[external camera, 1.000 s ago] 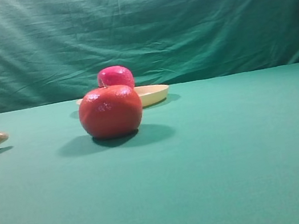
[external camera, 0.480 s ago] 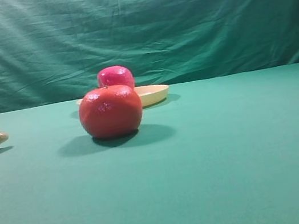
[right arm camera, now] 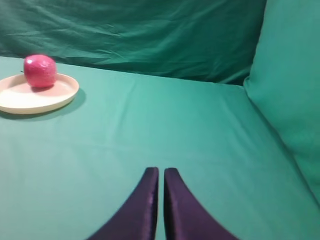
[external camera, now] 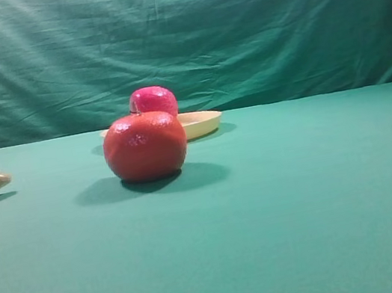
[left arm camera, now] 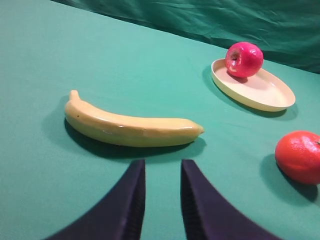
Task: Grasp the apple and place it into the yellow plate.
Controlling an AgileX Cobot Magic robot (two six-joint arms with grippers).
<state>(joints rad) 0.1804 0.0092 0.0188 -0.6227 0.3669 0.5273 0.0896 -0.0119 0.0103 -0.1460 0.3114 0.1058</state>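
the right gripper (right arm camera: pixel 160 172) has its fingers pressed nearly together, holding nothing, above bare green worktop (right arm camera: pixel 165 125). the left gripper (left arm camera: pixel 162 167) stands a little apart, empty, just short of a banana (left arm camera: pixel 131 128). the apple (left arm camera: pixel 243 59) sits inside the yellow plate (left arm camera: pixel 260 95), near the worktop's far edge; an orange-red fruit (left arm camera: pixel 300 156) lies apart.

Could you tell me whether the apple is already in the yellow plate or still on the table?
In the plate: the apple sits at the far end of the yellow plate, untouched by either gripper.

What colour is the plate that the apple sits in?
Pale yellow: the shallow round plate under the glossy crimson apple shows best in the left wrist view.
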